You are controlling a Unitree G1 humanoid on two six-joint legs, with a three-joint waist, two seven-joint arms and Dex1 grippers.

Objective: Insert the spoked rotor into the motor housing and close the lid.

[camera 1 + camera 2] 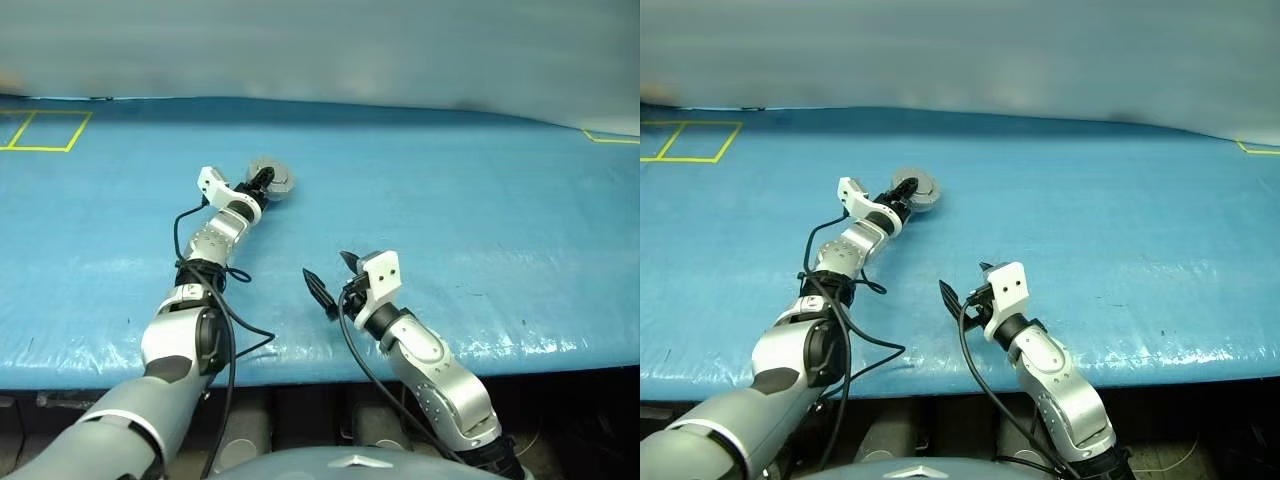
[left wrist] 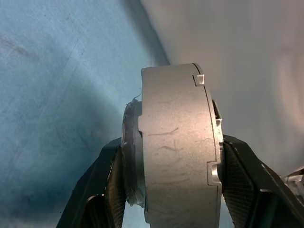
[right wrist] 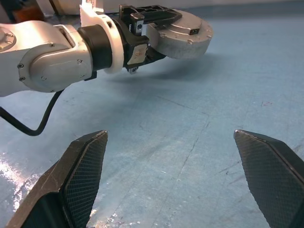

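Blue table (image 1: pixel 480 220): left gripper (image 1: pixel 262 183) is clamped on the closed grey housing (image 3: pixel 183 35), held just above the surface. Right gripper (image 1: pixel 330 275) hovers nearer the table's front edge, fingers (image 3: pixel 83 161) spread wide, empty.

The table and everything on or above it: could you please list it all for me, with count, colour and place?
Motor housing: one, grey metal, a closed round casing held clear of the table in the left gripper, far out over the middle.
Table: one, covered in a blue sheet.
Tape outlines: yellow, at the far left of the sheet, and one corner at the far right.
Left gripper: one, black fingers, shut on the motor housing, arm stretched forward.
Right gripper: one, black fingers, open and holding nothing, near the table's front edge.
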